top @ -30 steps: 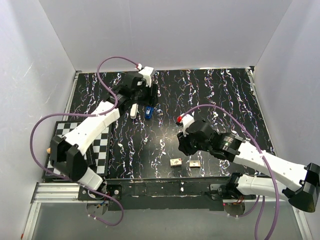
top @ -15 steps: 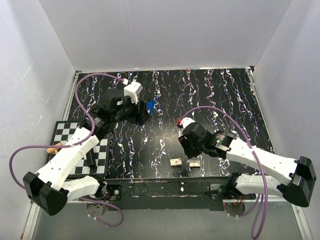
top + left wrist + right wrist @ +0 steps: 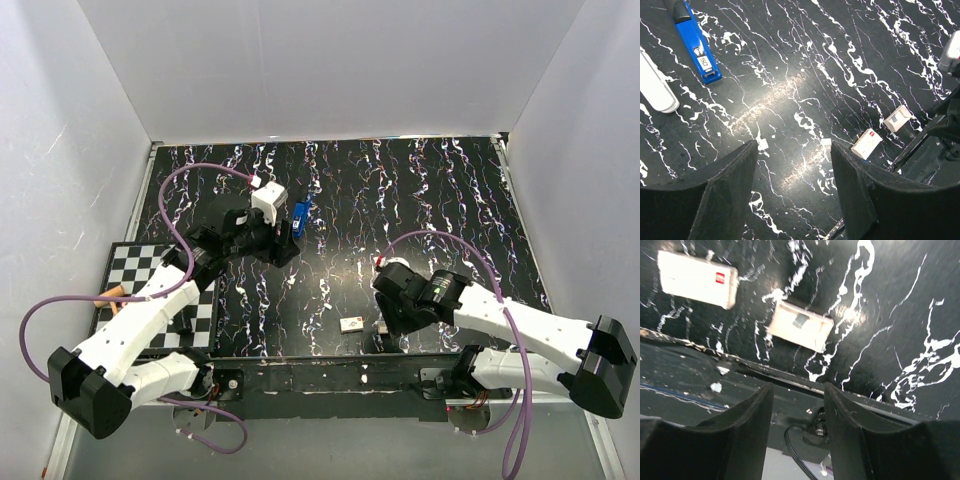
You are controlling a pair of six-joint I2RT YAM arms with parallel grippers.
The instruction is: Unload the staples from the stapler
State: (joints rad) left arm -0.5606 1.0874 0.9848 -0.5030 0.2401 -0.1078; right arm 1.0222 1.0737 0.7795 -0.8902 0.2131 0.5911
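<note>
My left gripper [image 3: 792,200] was open with nothing between the fingers, hanging over bare black marbled tabletop [image 3: 805,90]. The stapler [image 3: 696,44], blue, lay flat at the upper left of the left wrist frame, black end toward the top edge. I wasn't touching it, and couldn't tell if it was opened up. A white oblong piece [image 3: 655,89] lay near it at the left edge; couldn't tell what it was. In the overhead frame the stapler sat left of centre, just right of my left wrist and well apart from the right arm.

My right gripper [image 3: 797,435] was open too, holding nothing, pointed down at the near table edge, bottom centre of the overhead frame. In the right wrist frame a white box with a red mark [image 3: 697,279] was at upper left. An open white box [image 3: 815,334] with a grey item [image 3: 800,320] inside sat top centre, above my fingertips. I touched neither. The two boxes lay near each other, not touching. A checkerboard mat [image 3: 140,275] sat at the overhead frame's lower left, under the left arm.
</note>
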